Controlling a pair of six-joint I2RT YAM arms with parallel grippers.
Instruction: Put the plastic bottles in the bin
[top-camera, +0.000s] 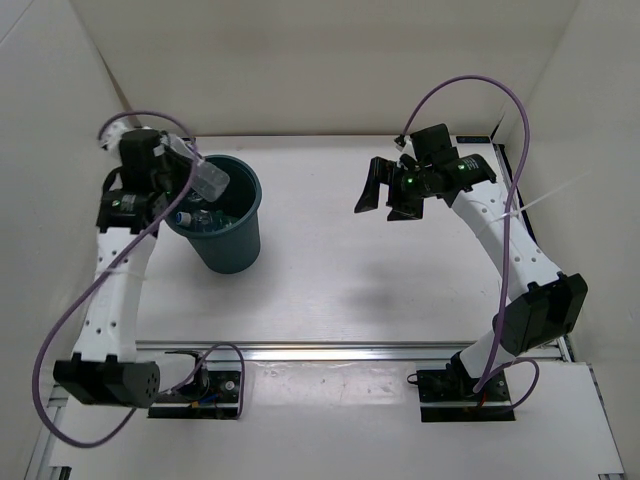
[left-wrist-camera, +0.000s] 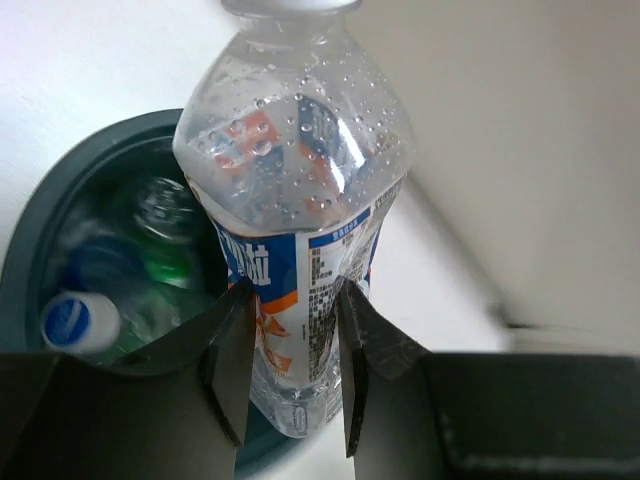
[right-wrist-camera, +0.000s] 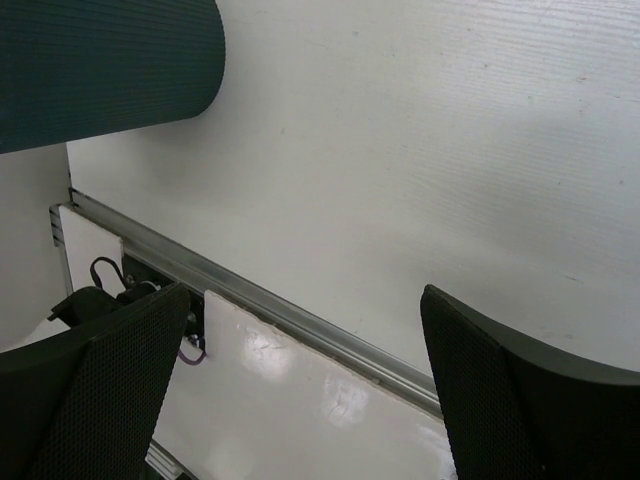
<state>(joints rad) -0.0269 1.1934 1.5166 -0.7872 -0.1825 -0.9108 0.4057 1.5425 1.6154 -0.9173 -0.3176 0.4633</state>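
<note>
My left gripper (top-camera: 192, 166) is opening around a clear plastic bottle (top-camera: 212, 180) with a blue, white and orange label and has it over the far left rim of the dark teal bin (top-camera: 235, 250). In the left wrist view the fingers (left-wrist-camera: 232, 350) are around the bottle (left-wrist-camera: 295, 190) at its lower label, cap end toward the camera, above the bin's rim (left-wrist-camera: 40, 250). Inside the bin lie a green bottle (left-wrist-camera: 165, 250) and a clear bottle with a blue cap (left-wrist-camera: 72, 320). My right gripper (top-camera: 385, 195) is open and empty, raised above the table right of the bin.
The right wrist view shows the bin's outer wall (right-wrist-camera: 100, 60) at the top left, the bare table, and the metal rail (right-wrist-camera: 280, 310) at the near edge between the open fingers (right-wrist-camera: 500, 400). White walls enclose the table on three sides.
</note>
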